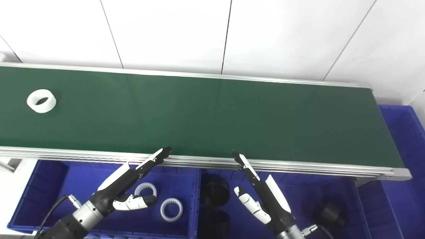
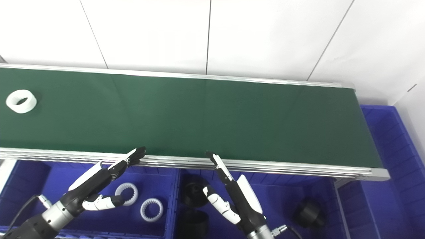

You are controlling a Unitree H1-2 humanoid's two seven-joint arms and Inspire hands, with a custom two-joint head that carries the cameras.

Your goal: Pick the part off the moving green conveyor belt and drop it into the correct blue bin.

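Note:
A white toothed ring (image 1: 41,101) lies on the green conveyor belt (image 1: 212,116) at its far left; it also shows in the right eye view (image 2: 21,101). My left hand (image 1: 131,184) is open and empty, held above the left blue bin (image 1: 49,186), fingertips at the belt's near rail. My right hand (image 1: 260,191) is open and empty above the middle blue bin (image 1: 298,192), fingertips also at the near rail. Both hands are far from the ring.
The left bin holds two white toothed rings (image 1: 172,209). The middle bin holds black round parts (image 1: 215,191) and another black part (image 1: 328,210) at its right. A third blue bin (image 1: 405,132) stands past the belt's right end. A white wall is behind.

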